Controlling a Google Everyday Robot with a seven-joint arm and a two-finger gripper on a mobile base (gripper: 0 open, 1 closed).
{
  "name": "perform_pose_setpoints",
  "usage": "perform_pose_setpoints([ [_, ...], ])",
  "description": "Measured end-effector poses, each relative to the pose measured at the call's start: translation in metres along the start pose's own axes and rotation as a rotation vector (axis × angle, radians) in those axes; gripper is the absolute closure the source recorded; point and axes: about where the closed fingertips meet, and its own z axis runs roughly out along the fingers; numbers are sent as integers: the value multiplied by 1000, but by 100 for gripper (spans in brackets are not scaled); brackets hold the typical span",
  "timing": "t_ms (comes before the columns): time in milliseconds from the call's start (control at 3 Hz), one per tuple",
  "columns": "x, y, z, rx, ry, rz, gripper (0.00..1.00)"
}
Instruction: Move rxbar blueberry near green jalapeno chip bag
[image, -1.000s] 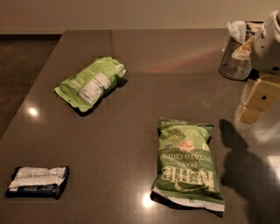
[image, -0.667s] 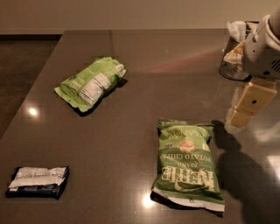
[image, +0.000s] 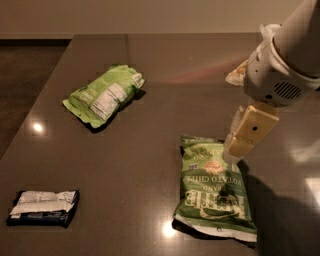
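Note:
The rxbar blueberry (image: 43, 208) lies flat near the table's front left edge, a dark wrapper with a white label panel. The green jalapeno chip bag (image: 215, 190) lies at front centre-right with big white lettering and a white bottom edge. My gripper (image: 239, 144) hangs from the arm at the right, just above the bag's upper right corner, far from the bar. Nothing shows in the gripper.
A lighter green bag (image: 104, 94) showing a nutrition-facts panel lies at the middle left. A pale crumpled packet (image: 237, 74) sits behind the arm at the far right. The dark table (image: 150, 150) ends at its left edge over the floor.
The arm has swung left and toward the camera from the far right. The gripper now hangs over the jalapeno bag's upper right corner. The bags and bar have not moved.

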Motion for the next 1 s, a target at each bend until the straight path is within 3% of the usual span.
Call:
perform_pose_setpoints([
  [333,-27,17,11,-43,-73,-29,0],
  [667,-27,17,11,-43,-73,-29,0],
  [1000,-39,27,17,-63,-115,-31,0],
])
